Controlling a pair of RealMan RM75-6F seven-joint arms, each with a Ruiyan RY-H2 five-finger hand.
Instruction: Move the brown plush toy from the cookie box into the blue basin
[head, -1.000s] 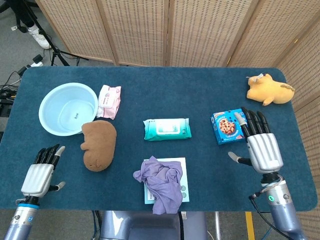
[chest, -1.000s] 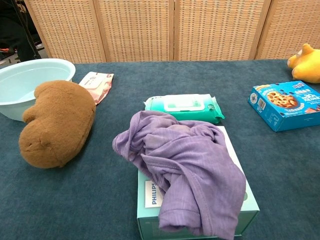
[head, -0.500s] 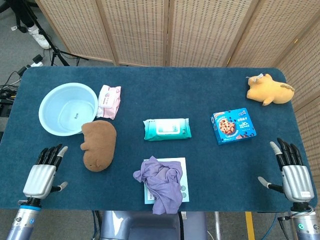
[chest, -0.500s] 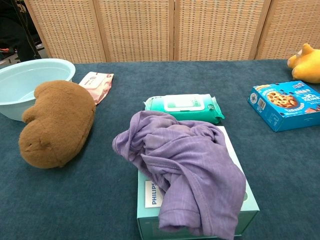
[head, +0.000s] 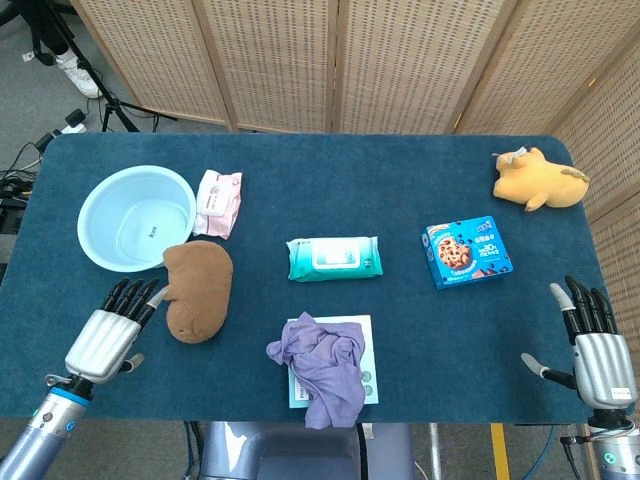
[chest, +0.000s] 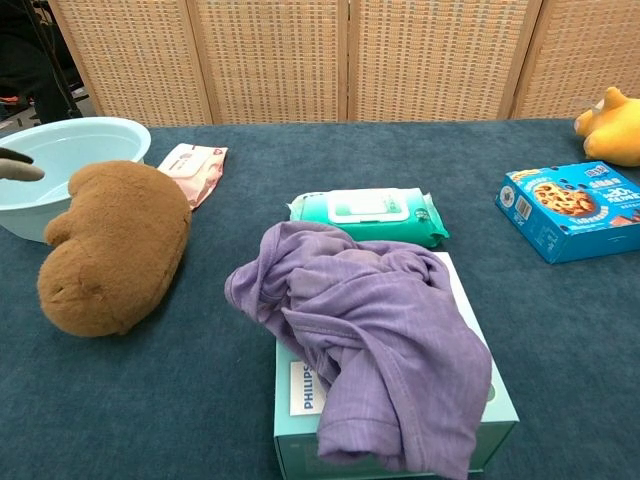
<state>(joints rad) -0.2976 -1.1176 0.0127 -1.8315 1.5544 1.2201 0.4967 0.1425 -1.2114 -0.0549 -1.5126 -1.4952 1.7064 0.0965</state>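
From the head view, the left hand (head: 108, 335) hovers low over the blue surface (head: 300, 200) at its near left edge, fingers spread and holding nothing. Its fingertips (head: 150, 293) reach toward the brown toy (head: 198, 289), which lies on the surface just right of them; whether they touch it cannot be told. The toy is not on the cookie box (head: 467, 253), which sits well apart to the right. Just beyond the hand, and touching the toy's far end, stands the basin (head: 137, 218), holding nothing. A pink pack (head: 217, 202) lies beside the basin's right rim. Further right of the hand are a green wipes pack (head: 333, 258) and, nearer the front edge, a purple cloth (head: 322, 363) heaped on a pale box (head: 366, 380). The right hand (head: 595, 350) is at the near right corner, fingers apart and holding nothing, with the cookie box ahead and to its left. A yellow toy (head: 538, 178) lies far beyond it.

From the chest view, only dark fingertips (chest: 18, 167) of the left hand show at the left edge, in front of the basin (chest: 90, 135) and just left of the brown toy (chest: 115, 245). The cloth (chest: 375, 320) covers the pale box (chest: 300, 400) in the foreground, with the wipes pack (chest: 365, 213) behind it, the pink pack (chest: 190, 165) beyond the toy, and the cookie box (chest: 575, 208) and yellow toy (chest: 612, 125) at the right.
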